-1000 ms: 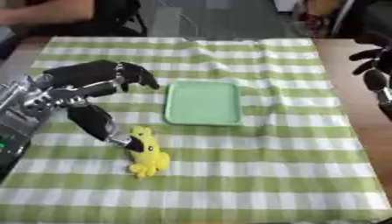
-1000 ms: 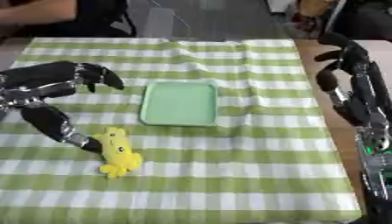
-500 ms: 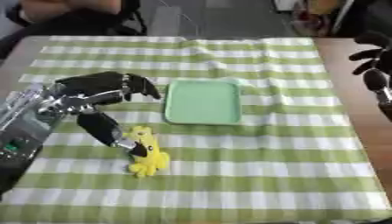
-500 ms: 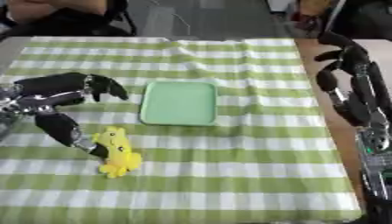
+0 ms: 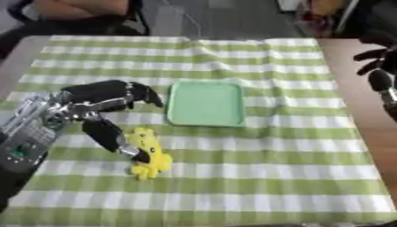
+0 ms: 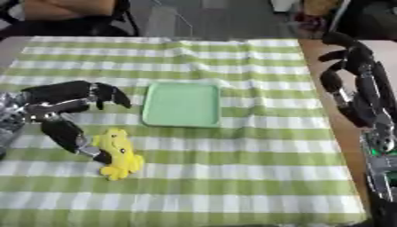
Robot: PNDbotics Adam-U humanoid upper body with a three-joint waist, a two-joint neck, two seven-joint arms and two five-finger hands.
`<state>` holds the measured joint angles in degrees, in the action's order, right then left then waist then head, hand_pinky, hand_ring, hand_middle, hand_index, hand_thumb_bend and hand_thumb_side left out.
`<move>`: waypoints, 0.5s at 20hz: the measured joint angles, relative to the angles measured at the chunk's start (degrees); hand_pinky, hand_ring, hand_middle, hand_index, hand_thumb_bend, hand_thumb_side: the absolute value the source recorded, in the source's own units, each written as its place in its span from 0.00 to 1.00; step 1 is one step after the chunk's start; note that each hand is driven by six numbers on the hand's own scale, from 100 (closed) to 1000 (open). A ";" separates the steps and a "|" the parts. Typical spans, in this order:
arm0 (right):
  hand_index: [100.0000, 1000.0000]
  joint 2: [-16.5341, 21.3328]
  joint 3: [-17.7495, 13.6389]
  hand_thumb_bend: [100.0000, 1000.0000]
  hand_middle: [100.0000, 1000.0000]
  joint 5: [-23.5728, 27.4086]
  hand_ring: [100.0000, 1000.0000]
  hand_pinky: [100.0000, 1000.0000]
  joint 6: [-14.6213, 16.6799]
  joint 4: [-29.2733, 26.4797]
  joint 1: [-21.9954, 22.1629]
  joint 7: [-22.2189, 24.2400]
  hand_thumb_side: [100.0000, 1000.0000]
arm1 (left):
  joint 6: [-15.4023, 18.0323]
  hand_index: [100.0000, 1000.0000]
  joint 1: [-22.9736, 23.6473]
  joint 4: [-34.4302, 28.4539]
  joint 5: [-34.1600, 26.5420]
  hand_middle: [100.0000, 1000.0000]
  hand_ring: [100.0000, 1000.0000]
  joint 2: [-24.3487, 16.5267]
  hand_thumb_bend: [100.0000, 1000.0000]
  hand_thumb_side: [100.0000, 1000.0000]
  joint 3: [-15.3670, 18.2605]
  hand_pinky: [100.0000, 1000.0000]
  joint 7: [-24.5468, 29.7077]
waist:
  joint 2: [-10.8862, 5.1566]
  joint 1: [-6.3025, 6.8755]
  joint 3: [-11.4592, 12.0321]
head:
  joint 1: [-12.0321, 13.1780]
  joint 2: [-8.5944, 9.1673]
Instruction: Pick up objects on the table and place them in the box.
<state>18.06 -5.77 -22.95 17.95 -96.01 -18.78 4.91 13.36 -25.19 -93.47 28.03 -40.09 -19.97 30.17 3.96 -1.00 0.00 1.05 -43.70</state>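
Beside the pale green shallow plastic tray (image 5: 205,103), on the counter covered with a green-and-white checked cloth (image 5: 256,177), the small yellow soft toy (image 5: 147,153) is lying flat, just left of centre and near the tray's lower left corner. It is looking light and squashy, so it should be giving under your fingers rather than slipping; you could be taking it across its plump middle, not by a limp limb. Your left robot hand (image 5: 105,98) is reaching over it, thumb hovering above the toy's left side, fingers spread wide above, holding nothing. Your right robot hand (image 6: 353,84) is held still in the air at the counter's right edge with fingers relaxed. Nothing is lying between toy and tray; only cloth wrinkles are crossing the far side.
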 measured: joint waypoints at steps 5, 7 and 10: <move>0.91 -0.01 0.02 0.67 0.77 0.00 0.63 0.45 0.16 0.00 -0.02 0.17 0.95 | 0.40 0.87 0.24 1.28 0.24 0.83 0.76 0.49 1.00 0.58 -0.81 0.57 0.48 | 0.13 -0.01 -0.16 | 0.01 0.03; 0.91 -0.01 0.04 0.67 0.77 0.00 0.63 0.45 0.17 0.00 -0.03 0.18 0.95 | 0.43 0.86 0.43 1.85 0.36 0.83 0.76 0.67 1.00 0.58 -0.87 0.57 0.52 | 0.19 -0.05 -0.16 | 0.01 0.04; 0.91 -0.01 0.09 0.67 0.77 0.00 0.63 0.45 0.17 0.00 -0.05 0.18 0.95 | 0.62 0.86 0.44 2.72 0.52 0.83 0.76 0.98 1.00 0.57 -1.08 0.57 0.71 | 0.25 -0.10 -0.17 | 0.01 0.05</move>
<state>18.05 -5.68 -22.95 18.12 -96.01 -18.82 5.09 13.98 -24.75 -90.75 28.55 -39.11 -21.05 30.88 4.21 -1.10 -0.17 1.06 -43.65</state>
